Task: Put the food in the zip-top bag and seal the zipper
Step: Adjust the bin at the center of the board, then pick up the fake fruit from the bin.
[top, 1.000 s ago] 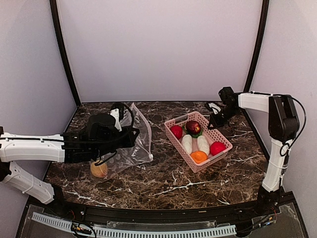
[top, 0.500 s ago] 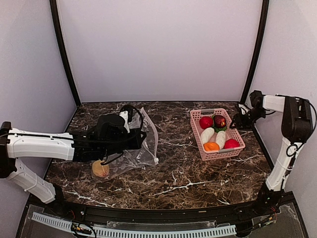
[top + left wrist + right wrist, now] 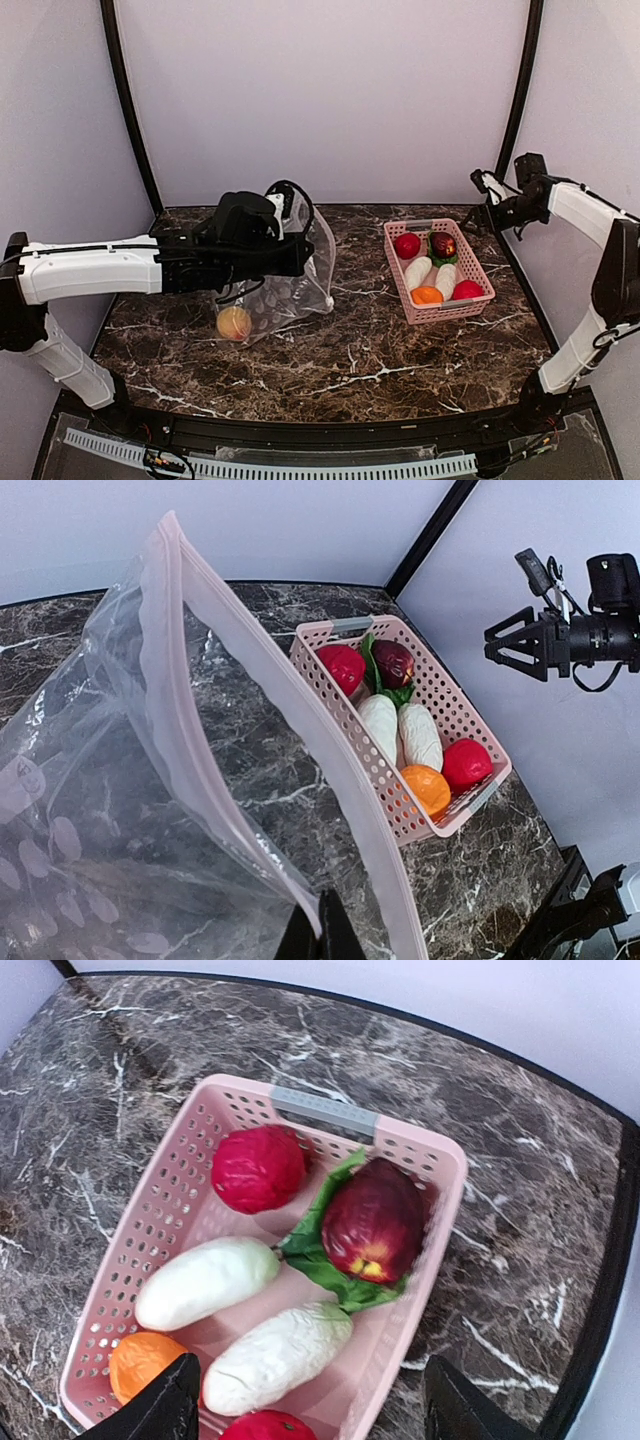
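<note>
The zip-top bag is pinched upright for loading by the left gripper, while the right gripper is spread empty.

open hand above pink basket of food; lowest piece unclear

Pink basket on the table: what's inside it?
Six toy foods: a red ball, a second red ball, a dark maroon fruit on a green leaf, one white oblong piece, another white piece, an orange ball. Anything beneath them is covered.
</note>
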